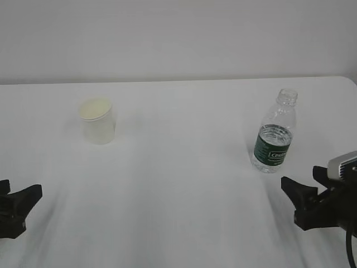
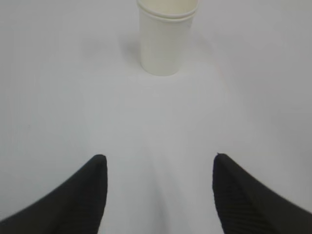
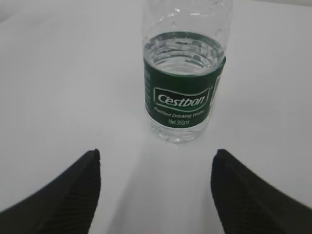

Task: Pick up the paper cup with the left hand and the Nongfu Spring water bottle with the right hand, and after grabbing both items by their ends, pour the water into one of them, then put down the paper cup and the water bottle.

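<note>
The white paper cup (image 1: 97, 120) stands upright on the table at the back left, its cream inside showing. In the left wrist view the paper cup (image 2: 167, 39) is straight ahead of my left gripper (image 2: 159, 157), well beyond the fingertips. That left gripper (image 1: 22, 191) sits low at the near left, open and empty. The capless Cestbon water bottle (image 1: 274, 134) stands upright on the right, with clear water (image 3: 184, 51) reaching the top of its dark green label. My right gripper (image 1: 301, 177) is open just short of the bottle (image 3: 184, 87), which lines up with the gap of the right gripper (image 3: 157, 152).
Both things stand on a white table (image 1: 184, 190) whose far edge meets a pale wall. The table's rounded back right corner (image 1: 350, 79) lies behind the bottle. Nothing else stands between cup and bottle.
</note>
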